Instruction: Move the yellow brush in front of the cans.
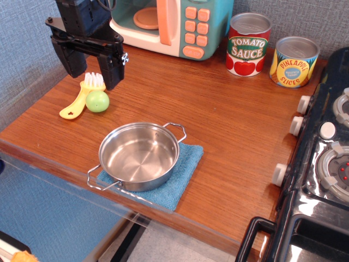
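the task looks to be at its very beginning, as i judge it: the yellow brush (80,97) lies at the left of the frame, on the wooden counter (229,125), well apart from the cans (271,52), which stand at the upper right, near the wall. the space in front of the cans is bare wood, so the picking up, the carrying across and the putting down are all left to do. the gripper (90,70) hangs in the upper left, just above the bristle end of the brush; its two black fingers stand apart and nothing is between them, so it is open and holds nothing. whether the fingers touch the brush i cannot tell. the brush is smooth yellow plastic with white bristles and a flat handle with a hole at its end. a small green ball (97,101), glossy and round, sits just beside the handle, maybe touching it. the cans are short cylinders with dull silver tops, one with a red label, the other yellow and blue. in the lower middle a shiny steel pan (138,156) with two wire handles rests on a soft blue cloth (184,177). at the top stands a plastic toy microwave (169,24), teal with orange buttons, and a black glossy stove (327,164) with white knobs fills the right edge.
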